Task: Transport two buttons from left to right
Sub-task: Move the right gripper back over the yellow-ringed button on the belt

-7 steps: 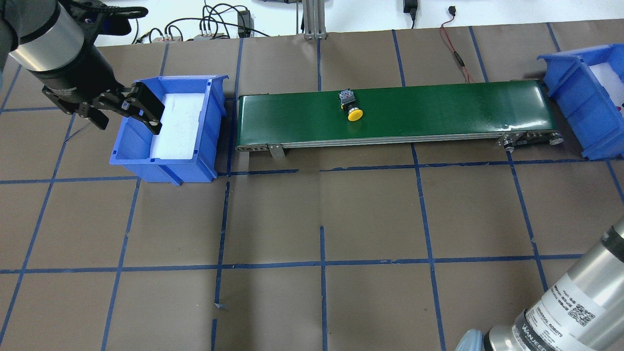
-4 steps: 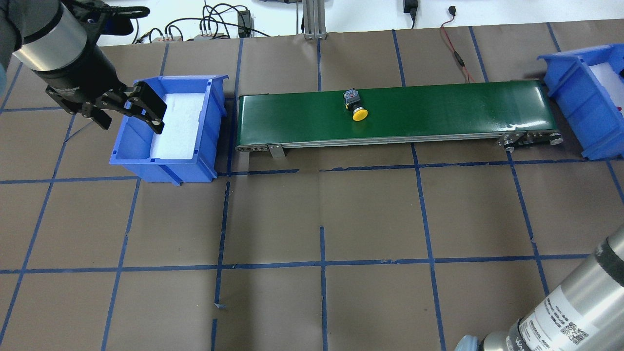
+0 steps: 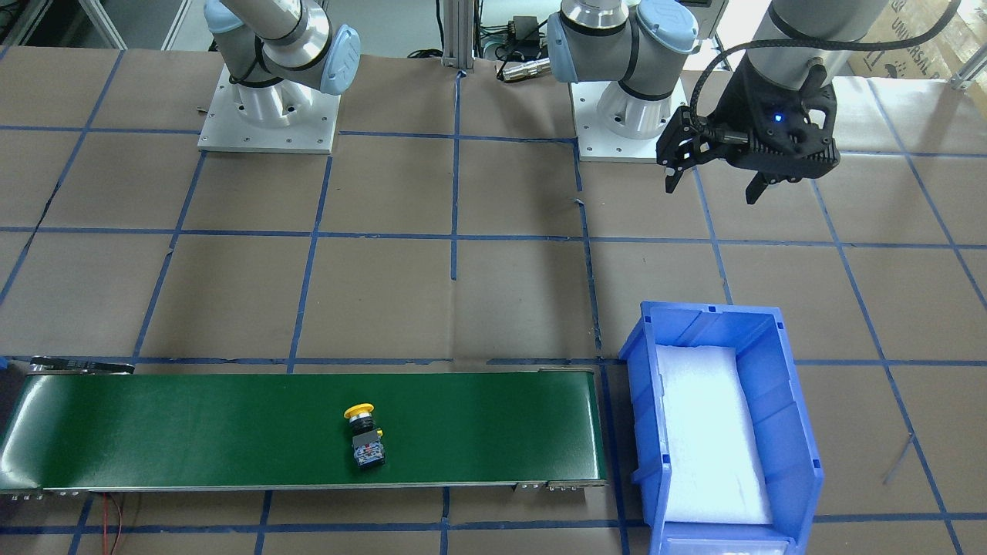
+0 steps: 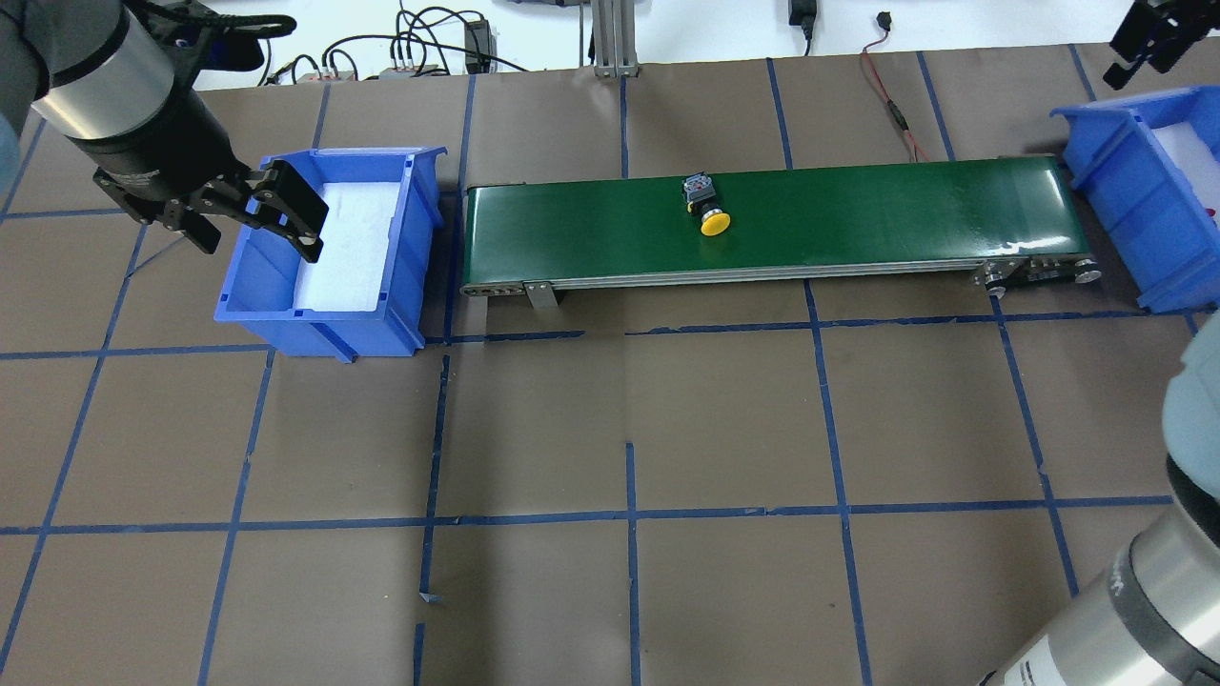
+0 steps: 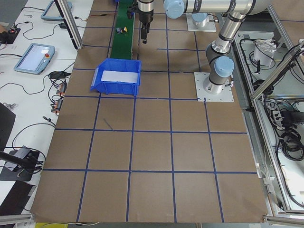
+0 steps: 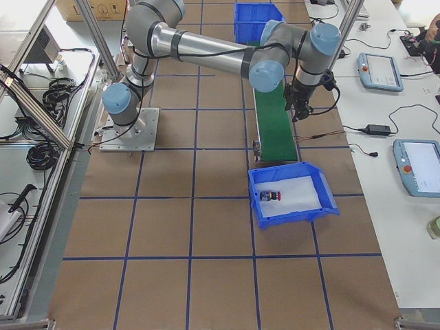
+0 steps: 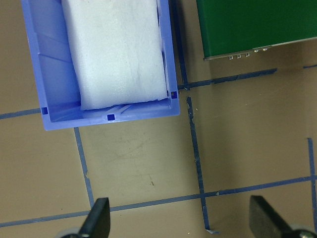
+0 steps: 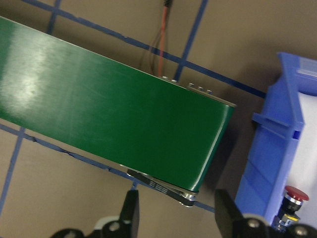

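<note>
**Yellow button lies left of the right claw, long axis across the belt**

Right gripper point(image 8: 176, 220): jaws part open, nothing between them. It hangs high by the right end of the green belt point(image 8: 99, 99). The right bin point(image 8: 262, 148) sits just to its right. The red button point(image 8: 293, 197) lies in that bin, toward its near end, so I judge that one delivered.

Yellow button point(image 4: 707, 205): on its side on the belt, a little left of the belt's mid-length. It is well apart from the right gripper, to that gripper's left along the belt. Its long axis runs across the belt, slightly skewed, with the yellow cap toward the near edge and the contact block toward the far edge.

Left gripper point(image 4: 250, 227): spread open and empty, up by the left side of the left bin point(image 4: 286, 324). That bin shows only its white padding, with no button in it.

Judgement:
- **Which arm:** the yellow button sits about as far from one claw as from the other. It is out of the left bin and bound rightward, so the pick should fall to the right arm at the belt's right end.
- **Grasp:** with the axis across the belt, the fingers should close along the belt's length, over the black collar or the block rather than the domed cap.
- **Risk:** the round cap may let the button roll or pivot if one finger touches first, so wrist alignment to that skew matters.
</note>
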You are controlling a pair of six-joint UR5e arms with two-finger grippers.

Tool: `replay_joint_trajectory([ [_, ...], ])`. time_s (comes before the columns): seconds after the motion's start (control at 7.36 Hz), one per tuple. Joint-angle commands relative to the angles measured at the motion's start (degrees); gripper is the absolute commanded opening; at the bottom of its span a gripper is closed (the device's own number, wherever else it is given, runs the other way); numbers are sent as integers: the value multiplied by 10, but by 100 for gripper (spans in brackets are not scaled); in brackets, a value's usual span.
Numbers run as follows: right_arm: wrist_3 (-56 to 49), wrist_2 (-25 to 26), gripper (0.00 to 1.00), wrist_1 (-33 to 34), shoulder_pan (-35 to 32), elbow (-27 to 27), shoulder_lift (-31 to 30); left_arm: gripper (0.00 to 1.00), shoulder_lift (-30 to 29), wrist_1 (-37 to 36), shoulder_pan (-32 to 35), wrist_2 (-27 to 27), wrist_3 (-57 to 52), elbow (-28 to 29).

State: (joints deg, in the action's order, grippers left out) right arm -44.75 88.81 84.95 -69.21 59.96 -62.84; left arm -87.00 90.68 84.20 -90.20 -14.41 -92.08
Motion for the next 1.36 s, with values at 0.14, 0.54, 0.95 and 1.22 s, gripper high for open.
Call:
replay_joint_trajectory([
  [0.14,164,-7,61,92,-128,94,-27,100,2,-1,3,3,0,-8],
  [0.54,376,-9,62,186,-213,149,-12,100,2,-1,3,3,0,-8],
  [0.95,435,-11,64,239,-250,147,36,100,4,1,2,3,-1,-8],
  [1.22,436,-11,69,274,-254,146,65,100,4,2,2,2,-1,-9],
])
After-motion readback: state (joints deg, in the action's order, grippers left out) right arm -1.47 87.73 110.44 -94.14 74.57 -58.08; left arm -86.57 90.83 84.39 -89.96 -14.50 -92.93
